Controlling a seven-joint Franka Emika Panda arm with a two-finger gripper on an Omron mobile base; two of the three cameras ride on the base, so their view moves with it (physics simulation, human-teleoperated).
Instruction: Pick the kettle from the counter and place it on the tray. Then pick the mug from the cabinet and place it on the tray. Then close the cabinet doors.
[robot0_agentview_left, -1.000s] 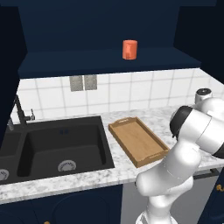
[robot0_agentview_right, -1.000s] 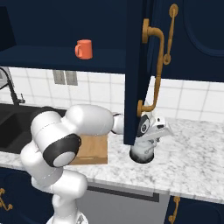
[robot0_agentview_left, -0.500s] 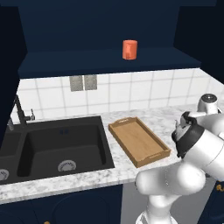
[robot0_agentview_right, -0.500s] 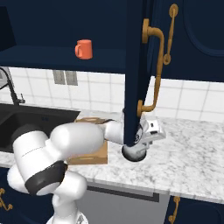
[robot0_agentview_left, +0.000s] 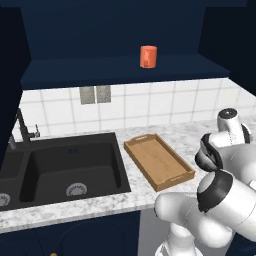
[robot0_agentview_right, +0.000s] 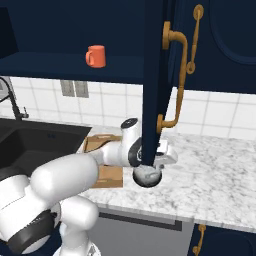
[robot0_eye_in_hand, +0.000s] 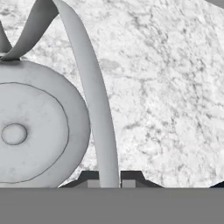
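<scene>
Gripping kettle (robot0_eye_in_hand: 39, 131) handle, nr door edge (robot0_agentview_right: 150, 100)

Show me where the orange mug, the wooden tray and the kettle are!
mug (robot0_agentview_left: 148, 56), left base view, middle of its side.
tray (robot0_agentview_left: 161, 163), left base view, bare wooden floor.
kettle (robot0_eye_in_hand: 30, 131), hand view, its round lid.

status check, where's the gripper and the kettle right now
Gripper shut on kettle handle, over counter. Tray bare. Mug on cabinet shelf. Open cabinet door close beside the hand.
</scene>
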